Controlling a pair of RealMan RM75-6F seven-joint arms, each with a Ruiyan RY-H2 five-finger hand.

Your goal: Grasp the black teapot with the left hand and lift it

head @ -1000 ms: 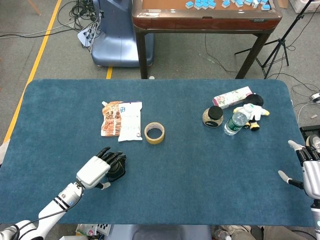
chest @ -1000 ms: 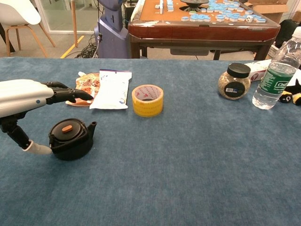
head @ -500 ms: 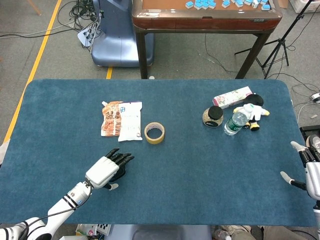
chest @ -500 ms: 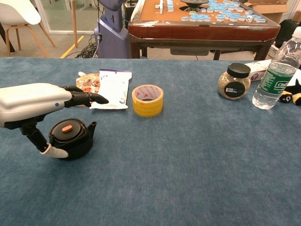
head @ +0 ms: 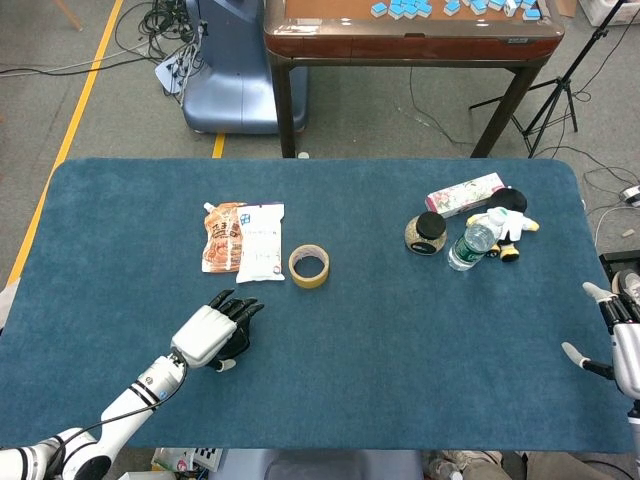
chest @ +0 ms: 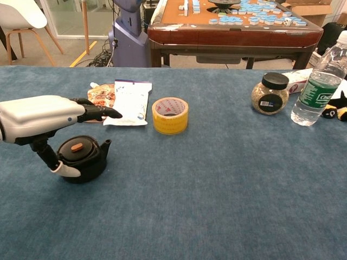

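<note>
The black teapot [chest: 84, 159], with an orange knob on its lid, stands on the blue table at the near left. In the head view only a sliver of the teapot [head: 238, 344] shows under my left hand [head: 212, 332]. My left hand [chest: 46, 115] hovers flat over the pot, fingers stretched out and apart, thumb hanging down by the pot's near side. It holds nothing. My right hand [head: 618, 343] hovers at the table's right edge, fingers apart and empty.
A yellow tape roll [head: 308, 265] and two snack pouches [head: 245, 239] lie just beyond the teapot. A jar [head: 427, 233], a water bottle [head: 471, 243], a pink box [head: 464, 194] and a plush toy [head: 512, 224] stand far right. The table's near edge [head: 320, 446] is close behind the hand.
My left hand has slid forward and to the right over the teapot, covering it from above, then settled slightly back. The thumb now hangs by the pot. The right hand barely moved.
</note>
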